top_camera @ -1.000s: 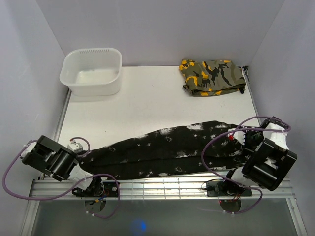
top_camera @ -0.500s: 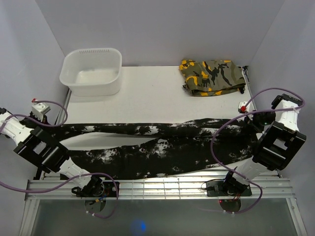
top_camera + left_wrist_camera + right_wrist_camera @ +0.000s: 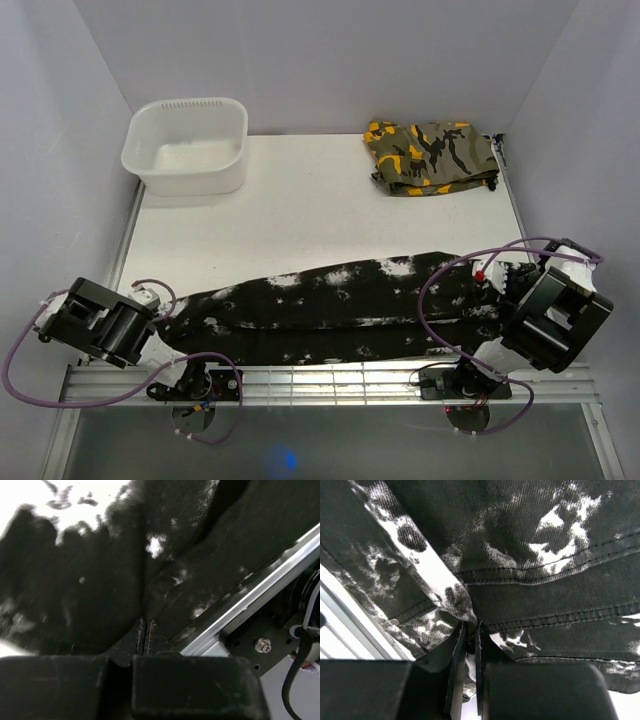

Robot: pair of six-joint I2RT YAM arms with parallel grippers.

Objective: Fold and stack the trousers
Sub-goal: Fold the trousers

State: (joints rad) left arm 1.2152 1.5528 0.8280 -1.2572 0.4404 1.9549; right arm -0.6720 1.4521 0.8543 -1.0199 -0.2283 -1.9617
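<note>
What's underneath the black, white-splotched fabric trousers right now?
The black, white-splotched trousers lie on the white table, with their near edge at the slatted metal rail. Whatever lies beneath the fabric is covered, so I cannot see it.

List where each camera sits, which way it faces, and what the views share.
Top external: above and behind the bases, looking down on the table; left arm and right arm show.
Left wrist: on the left arm, looking along the left gripper, shut on the trousers beside the rail.
Right wrist: on the right arm, looking along the right gripper, shut on a trousers fold.
Shared: all three show the trousers.
</note>
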